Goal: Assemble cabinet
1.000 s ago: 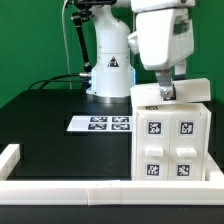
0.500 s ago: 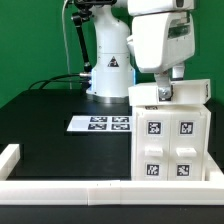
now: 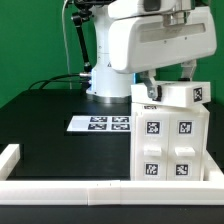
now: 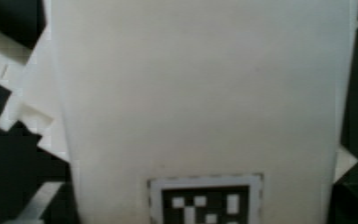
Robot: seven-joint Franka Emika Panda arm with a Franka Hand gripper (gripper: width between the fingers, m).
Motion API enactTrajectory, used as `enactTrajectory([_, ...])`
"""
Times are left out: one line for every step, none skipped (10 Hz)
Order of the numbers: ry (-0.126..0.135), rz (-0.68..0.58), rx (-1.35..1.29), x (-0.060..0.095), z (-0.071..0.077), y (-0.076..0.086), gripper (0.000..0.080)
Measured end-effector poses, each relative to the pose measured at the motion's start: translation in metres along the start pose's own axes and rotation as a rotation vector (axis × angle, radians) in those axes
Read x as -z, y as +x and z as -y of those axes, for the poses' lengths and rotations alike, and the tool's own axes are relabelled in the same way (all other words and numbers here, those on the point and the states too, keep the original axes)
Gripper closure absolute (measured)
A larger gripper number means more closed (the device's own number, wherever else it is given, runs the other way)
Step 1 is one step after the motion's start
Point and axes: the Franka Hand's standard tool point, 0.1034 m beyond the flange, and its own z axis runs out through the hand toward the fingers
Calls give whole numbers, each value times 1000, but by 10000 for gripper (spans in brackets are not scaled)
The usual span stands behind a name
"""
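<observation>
Your pincer [image 3: 168,88] has closed from wide open onto the white plastic top panel [image 3: 170,96]. The large white box-shaped cabinet [image 3: 170,140] stands directly under it on the black surface [image 3: 50,115], so fitting can begin.

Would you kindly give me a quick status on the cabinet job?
Gripper atop cabinet, gripping top panel. Cabinet upright against border rail. Marker board lies apart; nothing obstructing.

Matt white plastic cabinet [image 3: 170,140] on a smooth black table [image 3: 50,120].
</observation>
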Motion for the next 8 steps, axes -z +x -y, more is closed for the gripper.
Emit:
enactTrajectory([5, -2, -111, 0, 0, 0, 239])
enactTrajectory([13, -3, -241, -1, 1, 0, 239])
enactTrajectory([25, -4, -357, -1, 2, 0, 239])
enactTrajectory([26, -4, -422, -1, 3, 0, 239])
enactTrajectory([26, -3, -503, -1, 3, 0, 239])
enactTrajectory([26, -2, -563, -1, 3, 0, 239])
enactTrajectory([27, -2, -620, -1, 3, 0, 239])
enactTrajectory([27, -1, -690, -1, 4, 1, 239])
